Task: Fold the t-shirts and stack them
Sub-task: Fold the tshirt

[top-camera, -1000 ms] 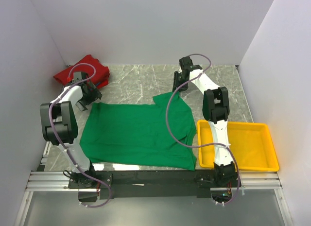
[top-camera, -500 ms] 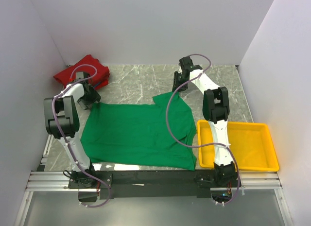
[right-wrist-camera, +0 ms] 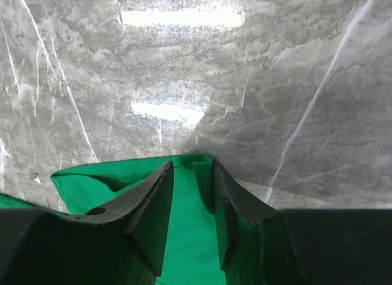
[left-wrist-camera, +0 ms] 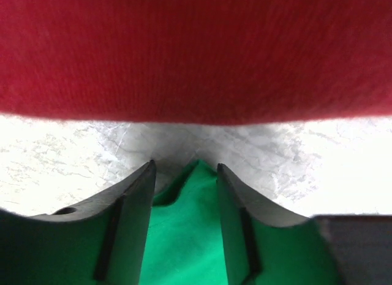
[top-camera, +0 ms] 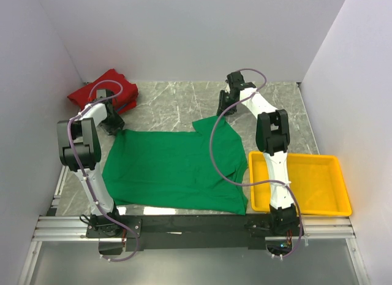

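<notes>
**Both grippers down on the green shirt's far corners**

The green shirt (top-camera: 174, 168) lies spread flat on the marble table (top-camera: 171, 104), mid-workspace, right in front of both arm bases. The left gripper (left-wrist-camera: 185, 165) is low at the shirt's far left corner. Its fingers (left-wrist-camera: 131, 217) stand apart, one on either side of a little peak of green cloth. A sliver of table shows between the left finger and the fabric, so there's no squeeze there.

Just beyond that, the red shirt (top-camera: 110, 89) sits bunched in the far left corner of the table, and it fills the top of the left wrist view.

Over to the right gripper (right-wrist-camera: 193, 163), down at the shirt's far right tip. Its fingers sit close on either side of a folded bit of green. Whether they're truly pinching it, I cannot tell.

The yellow tray (top-camera: 312, 184) sits near right, just beside the shirt's edge.
</notes>
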`<state>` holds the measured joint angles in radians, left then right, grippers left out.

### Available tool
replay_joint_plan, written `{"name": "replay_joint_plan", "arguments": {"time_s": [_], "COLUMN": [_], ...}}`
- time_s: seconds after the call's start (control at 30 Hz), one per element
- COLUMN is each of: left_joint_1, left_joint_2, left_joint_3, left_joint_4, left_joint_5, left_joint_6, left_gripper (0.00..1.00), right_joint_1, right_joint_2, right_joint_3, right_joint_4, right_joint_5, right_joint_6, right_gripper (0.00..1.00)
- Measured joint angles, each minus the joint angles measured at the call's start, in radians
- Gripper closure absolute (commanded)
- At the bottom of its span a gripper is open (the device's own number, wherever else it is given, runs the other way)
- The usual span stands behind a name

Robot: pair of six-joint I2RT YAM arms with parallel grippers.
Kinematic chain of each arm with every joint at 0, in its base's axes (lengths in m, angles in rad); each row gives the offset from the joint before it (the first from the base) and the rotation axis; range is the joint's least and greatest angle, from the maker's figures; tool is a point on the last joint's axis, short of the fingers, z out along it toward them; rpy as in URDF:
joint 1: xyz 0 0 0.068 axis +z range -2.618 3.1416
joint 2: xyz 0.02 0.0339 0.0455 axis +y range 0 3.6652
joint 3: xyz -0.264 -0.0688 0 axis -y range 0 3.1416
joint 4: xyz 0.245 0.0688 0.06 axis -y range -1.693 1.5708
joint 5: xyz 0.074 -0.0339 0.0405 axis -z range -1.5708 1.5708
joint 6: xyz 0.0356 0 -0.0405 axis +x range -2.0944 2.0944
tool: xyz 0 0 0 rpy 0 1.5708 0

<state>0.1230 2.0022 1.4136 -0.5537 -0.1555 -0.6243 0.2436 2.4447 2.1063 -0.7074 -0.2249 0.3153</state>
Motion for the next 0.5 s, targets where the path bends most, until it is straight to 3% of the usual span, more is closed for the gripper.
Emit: {"name": "replay_joint_plan", "arguments": {"time_s": [0.37,0.5], "left_joint_1": [0.000,0.000], "left_joint_2": [0.025,0.032], "left_joint_3": [0.032,0.040], "left_joint_4": [-0.008,-0.009], "left_joint_5": [-0.001,0.000], "left_joint_6": [0.008,0.015], "left_gripper": [0.85,0.97], "right_joint_1": [-0.006,-0.009], "right_joint_2": [0.000,0.000], "right_joint_3": [-0.005,-0.005], "right_joint_4": [0.004,0.003], "right_joint_5": [-0.014,-0.025], "right_joint_6": [-0.004,-0.015], "right_gripper": [0.61,0.67]}}
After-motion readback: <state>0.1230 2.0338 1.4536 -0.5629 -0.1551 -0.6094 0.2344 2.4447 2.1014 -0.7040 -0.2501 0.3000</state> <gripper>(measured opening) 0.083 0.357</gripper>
